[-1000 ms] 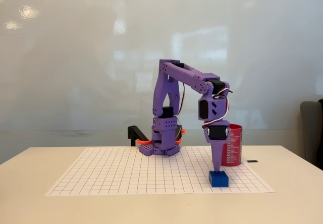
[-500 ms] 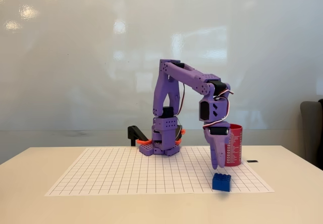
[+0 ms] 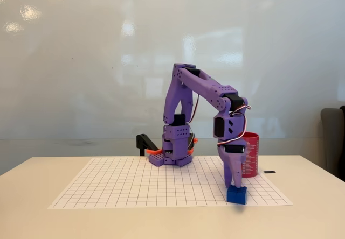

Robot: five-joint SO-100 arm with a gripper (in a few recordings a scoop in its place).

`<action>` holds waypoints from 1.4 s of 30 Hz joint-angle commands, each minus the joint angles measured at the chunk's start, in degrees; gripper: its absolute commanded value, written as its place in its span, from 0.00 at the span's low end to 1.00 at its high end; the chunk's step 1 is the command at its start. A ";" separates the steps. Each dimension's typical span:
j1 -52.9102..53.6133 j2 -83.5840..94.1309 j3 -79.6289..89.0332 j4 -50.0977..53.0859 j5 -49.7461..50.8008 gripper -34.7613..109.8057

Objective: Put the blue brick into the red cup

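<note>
The blue brick (image 3: pixel 236 195) lies on the gridded paper mat near its front right corner. My purple gripper (image 3: pixel 235 184) points straight down, and its fingertips reach the brick's top. From this side I cannot make out the gap between the fingers or whether they hold the brick. The red cup (image 3: pixel 250 154) stands upright just behind and to the right of the gripper, a strip of white print down its side. The arm partly covers the cup's left edge.
The arm's base (image 3: pixel 171 155) sits at the back middle of the white grid mat (image 3: pixel 129 188), with a black and orange clamp (image 3: pixel 146 143) to its left. A small dark object (image 3: pixel 269 171) lies on the table right of the cup.
The brick has shifted slightly to the right since a second ago. The gripper rose a little off it, then came down and forward onto its top.
</note>
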 commanded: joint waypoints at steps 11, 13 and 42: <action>-0.44 -3.43 -7.47 -0.35 -3.60 0.24; -0.44 -3.08 -7.47 0.35 -3.87 0.24; -14.33 30.85 -26.02 18.02 -36.21 0.23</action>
